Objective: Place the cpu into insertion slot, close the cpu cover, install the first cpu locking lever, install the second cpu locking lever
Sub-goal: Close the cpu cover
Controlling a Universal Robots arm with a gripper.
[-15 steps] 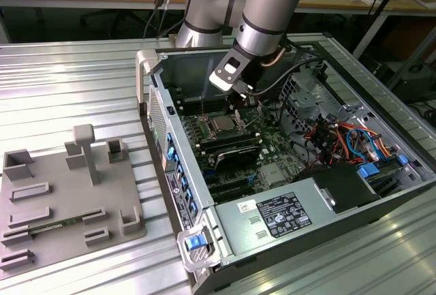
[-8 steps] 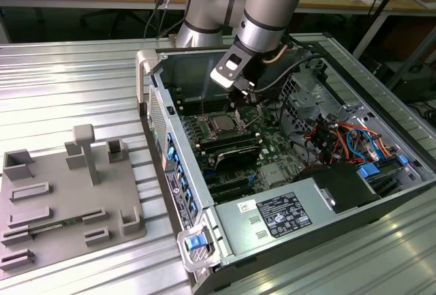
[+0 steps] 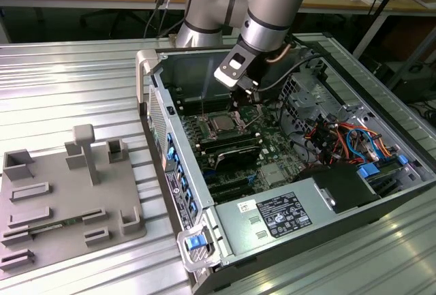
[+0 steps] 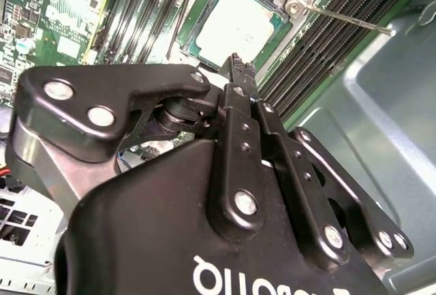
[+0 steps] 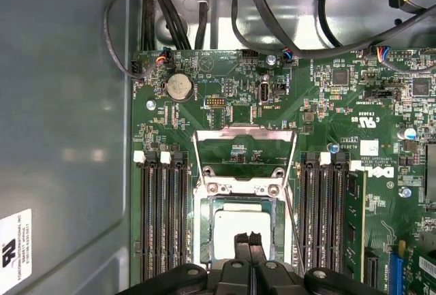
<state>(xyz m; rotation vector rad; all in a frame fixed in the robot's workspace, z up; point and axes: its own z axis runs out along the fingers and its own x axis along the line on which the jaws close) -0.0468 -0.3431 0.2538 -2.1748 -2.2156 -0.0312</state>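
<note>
The cpu (image 5: 240, 227) lies flat in the insertion slot (image 5: 203, 232), its silvery top facing up; it also appears in the second wrist view (image 4: 238, 24) and the exterior view (image 3: 223, 124). The cpu cover (image 5: 245, 133) is swung open from its hinge at the slot's edge, and green board shows through its window. A thin metal locking lever (image 4: 344, 18) sticks out free beside the slot. My gripper (image 5: 248, 239) hangs just over the cpu's edge. Its black fingers are shut together with nothing between them, which the second wrist view (image 4: 235, 62) also shows.
Black memory slots (image 5: 161, 213) flank the socket on both sides. Cables (image 5: 184, 9) run along the case wall beyond the board. A power supply (image 3: 276, 216) and coloured drive cables (image 3: 347, 138) fill the case's other end. A grey fixture plate (image 3: 68, 199) lies on the table at the exterior view's left.
</note>
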